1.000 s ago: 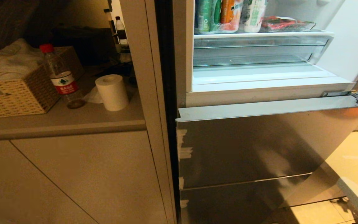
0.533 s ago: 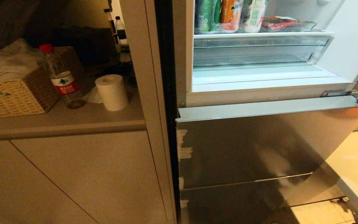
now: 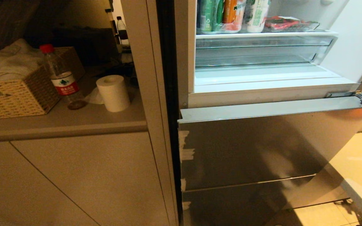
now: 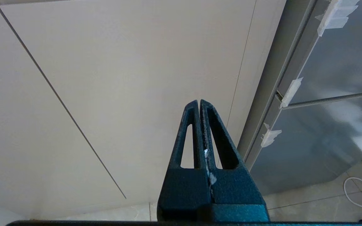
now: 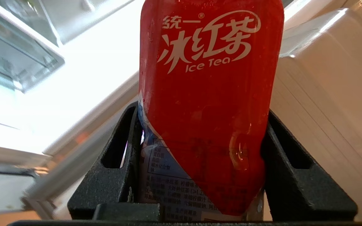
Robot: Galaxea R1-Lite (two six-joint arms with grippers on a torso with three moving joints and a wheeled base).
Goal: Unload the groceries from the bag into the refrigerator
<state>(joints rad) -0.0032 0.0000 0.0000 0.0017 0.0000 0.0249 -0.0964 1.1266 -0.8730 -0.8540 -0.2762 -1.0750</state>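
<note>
I see a red ice tea bottle with white letters, and the grey-steel refrigerator with white interior.

The drinks on the refrigerator shelf are cut off at the picture's upper edge — their caps unseen. The red ice tea bottle runs past the frame too; its small label print is unreadable — neither arm shows in the head view.

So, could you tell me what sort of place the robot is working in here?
Most likely a home kitchen: an open refrigerator with drinks on its shelf, a countertop over cabinets, with a paper roll and wicker basket.
</note>
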